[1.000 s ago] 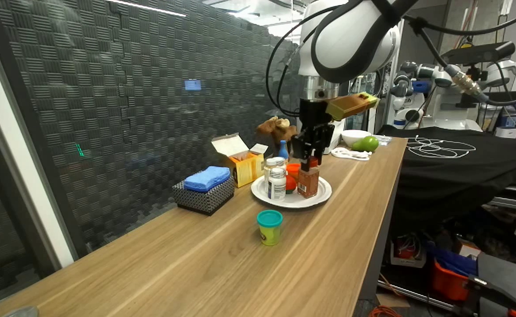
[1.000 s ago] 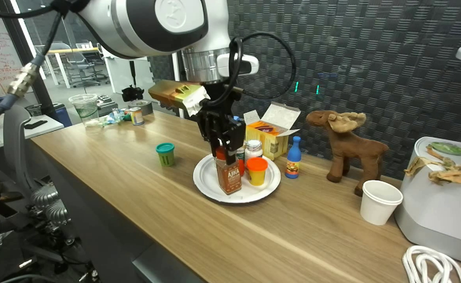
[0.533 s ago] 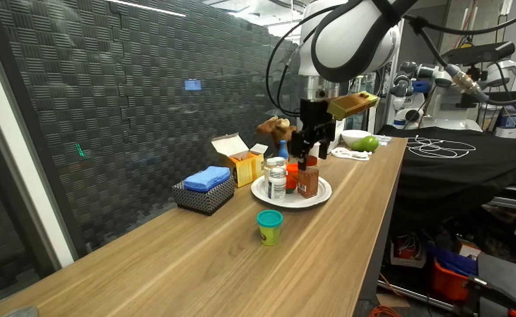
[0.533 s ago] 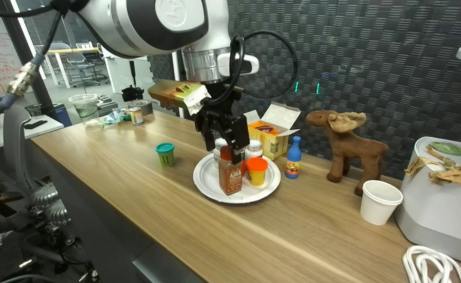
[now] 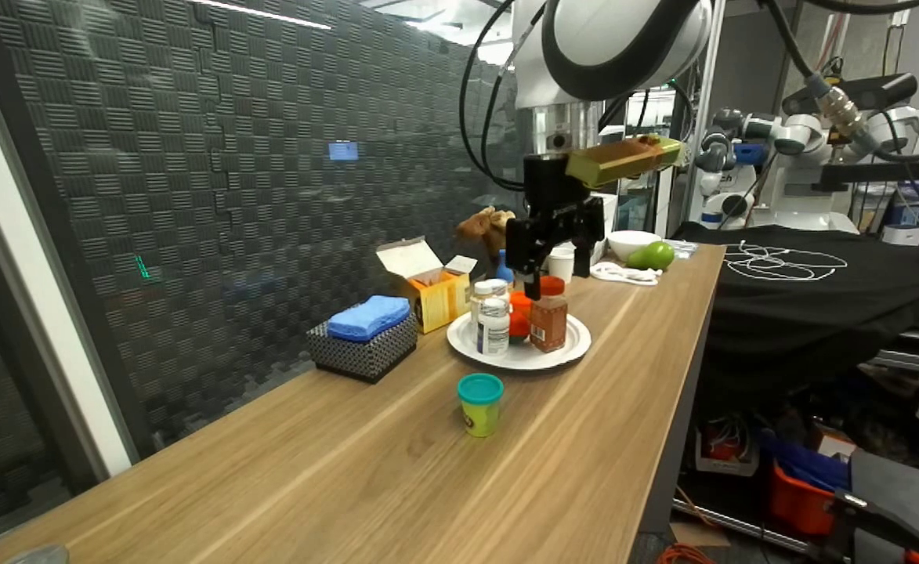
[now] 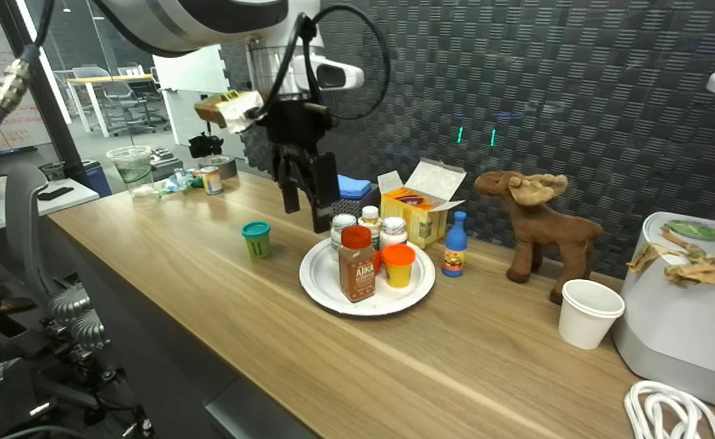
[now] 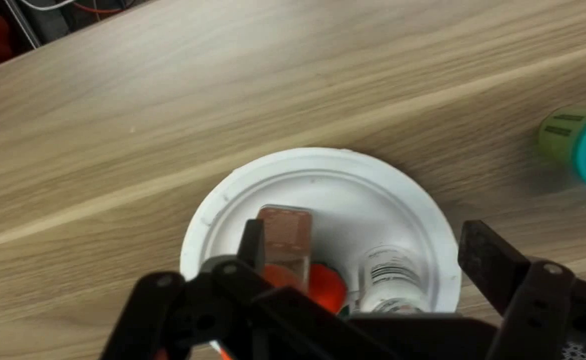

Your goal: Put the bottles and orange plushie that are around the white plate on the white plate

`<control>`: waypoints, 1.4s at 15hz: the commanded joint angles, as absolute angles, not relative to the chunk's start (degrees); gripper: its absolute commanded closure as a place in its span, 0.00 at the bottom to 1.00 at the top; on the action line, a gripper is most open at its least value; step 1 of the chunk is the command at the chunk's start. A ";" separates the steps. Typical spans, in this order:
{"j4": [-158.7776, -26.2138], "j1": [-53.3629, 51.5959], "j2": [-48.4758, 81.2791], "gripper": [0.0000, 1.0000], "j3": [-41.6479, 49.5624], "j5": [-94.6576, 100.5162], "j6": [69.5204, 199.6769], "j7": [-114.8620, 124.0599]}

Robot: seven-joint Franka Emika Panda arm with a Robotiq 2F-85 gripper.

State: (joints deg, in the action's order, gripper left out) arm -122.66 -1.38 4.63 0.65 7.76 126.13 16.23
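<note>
On the white plate [image 6: 323, 286] stands the amber-orange bottle [image 6: 357, 274] with its red cap, upright and free. Several white bottles [image 5: 493, 333] share the plate, close together on one side. Between them sits the orange plushie [image 7: 326, 287], mostly hidden in both exterior views. My gripper [image 6: 306, 214] hangs above the plate, higher than the bottle caps. Its fingers are spread wide with nothing held; in the wrist view the gripper [image 7: 364, 242] has one finger partly covering the amber-orange bottle. A small blue bottle [image 6: 454, 250] stands on the table just off the plate.
A yellow tub [image 6: 398, 268] with an orange lid is also on the plate. Around it on the table are a teal-lidded green tub [image 5: 480, 407], an opened yellow box [image 6: 421, 210], a dark box with a blue sponge [image 5: 369, 317], a brown moose [image 6: 546, 225] and white cups [image 6: 589, 314].
My gripper was around the amber-orange bottle's cap. The jaws have opened, let go and risen away from it. The bottle has stayed standing on the plate.
</note>
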 commanded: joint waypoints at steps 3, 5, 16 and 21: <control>-119.51 -5.46 6.95 0.00 -3.73 6.24 125.32 20.16; -117.96 -6.35 8.88 0.00 -4.66 5.87 126.01 19.23; -112.79 -5.71 15.54 0.00 -6.24 -9.42 124.63 5.74; -114.91 -7.11 14.90 0.00 -5.56 -7.56 125.17 7.42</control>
State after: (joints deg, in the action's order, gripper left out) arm -114.61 -6.72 15.44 -5.30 -8.32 125.36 6.92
